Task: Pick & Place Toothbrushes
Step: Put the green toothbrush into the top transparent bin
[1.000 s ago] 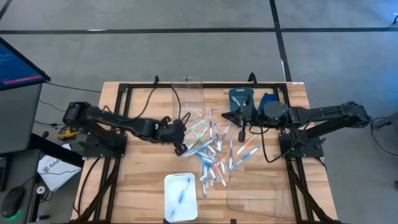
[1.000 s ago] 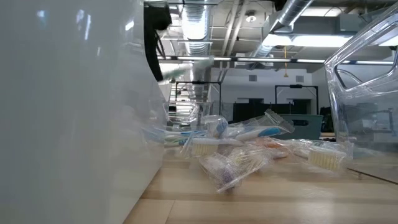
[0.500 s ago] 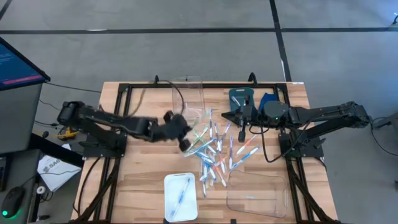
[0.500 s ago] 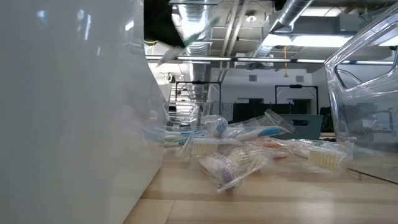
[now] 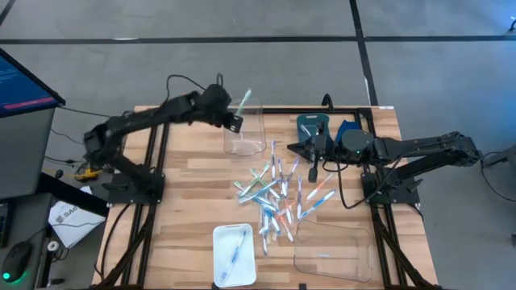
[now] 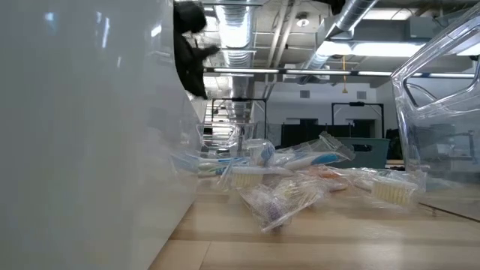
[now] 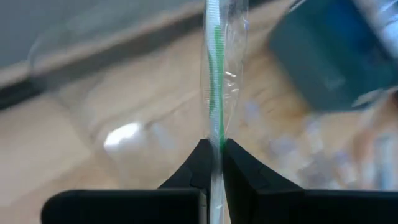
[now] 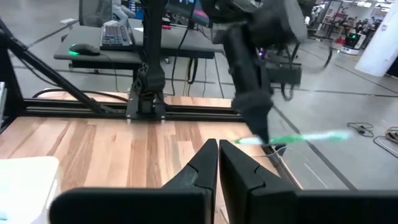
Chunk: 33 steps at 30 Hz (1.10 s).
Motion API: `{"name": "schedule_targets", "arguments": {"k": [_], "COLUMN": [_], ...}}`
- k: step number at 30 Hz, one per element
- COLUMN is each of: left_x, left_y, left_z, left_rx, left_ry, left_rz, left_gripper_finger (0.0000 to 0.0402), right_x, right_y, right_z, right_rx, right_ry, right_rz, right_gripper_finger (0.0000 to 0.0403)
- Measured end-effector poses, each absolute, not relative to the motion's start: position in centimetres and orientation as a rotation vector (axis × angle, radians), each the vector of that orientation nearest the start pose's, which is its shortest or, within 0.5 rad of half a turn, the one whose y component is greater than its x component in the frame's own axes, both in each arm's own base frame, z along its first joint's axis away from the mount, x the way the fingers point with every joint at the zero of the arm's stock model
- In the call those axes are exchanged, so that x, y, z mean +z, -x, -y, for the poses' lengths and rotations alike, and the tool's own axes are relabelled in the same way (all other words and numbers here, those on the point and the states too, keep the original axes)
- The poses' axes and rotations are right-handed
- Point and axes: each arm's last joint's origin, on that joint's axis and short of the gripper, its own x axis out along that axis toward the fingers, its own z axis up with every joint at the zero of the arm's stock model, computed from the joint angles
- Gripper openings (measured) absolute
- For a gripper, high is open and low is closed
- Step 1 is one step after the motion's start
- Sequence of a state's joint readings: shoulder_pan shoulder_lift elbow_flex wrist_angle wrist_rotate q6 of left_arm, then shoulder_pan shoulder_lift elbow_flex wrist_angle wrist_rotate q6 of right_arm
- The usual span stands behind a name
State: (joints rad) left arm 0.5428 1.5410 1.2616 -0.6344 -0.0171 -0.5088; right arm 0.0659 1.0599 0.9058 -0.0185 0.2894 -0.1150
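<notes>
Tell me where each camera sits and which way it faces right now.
High: overhead, facing straight down; both arms, toothbrush pile.
Low: tabletop height, facing across the pile into the room; a dark arm part up top.
Left wrist: past the shut left tool pinching a green toothbrush.
Right wrist: past the shut right tool; shares that toothbrush.

Grey floor, ceiling ducts overhead
</notes>
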Motion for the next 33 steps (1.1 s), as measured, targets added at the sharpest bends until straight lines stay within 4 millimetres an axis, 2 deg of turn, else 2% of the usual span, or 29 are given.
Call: {"name": "schedule_targets", "arguments": {"k": [4, 15, 21, 33], "left_x": [26.8, 22.9, 21.8, 21.5], "left_y": [-29.1, -32.8, -33.3, -33.0], "left_z": [-18.4, -18.4, -18.3, -18.6], "left_rx": [0.766, 0.788, 0.794, 0.837], "left_ry": [0.761, 0.894, 0.888, 0.868], "left_rz": [-0.893, -0.974, -1.008, -1.025], "left_gripper_finger": [0.0010, 0.0010, 0.0010, 0.0010], "right_x": [33.9, 33.6, 33.7, 33.9], "right_y": [-23.6, -23.6, -23.6, -23.6], "right_z": [-0.3, 0.4, 0.4, 0.6], "right_rx": [-0.233, -0.261, -0.261, -0.268], "right_ry": [0.143, 0.145, 0.144, 0.139], "right_rz": [-0.184, -0.217, -0.211, -0.183], "right_gripper_finger": [0.0010, 0.0010, 0.0010, 0.0010]}}
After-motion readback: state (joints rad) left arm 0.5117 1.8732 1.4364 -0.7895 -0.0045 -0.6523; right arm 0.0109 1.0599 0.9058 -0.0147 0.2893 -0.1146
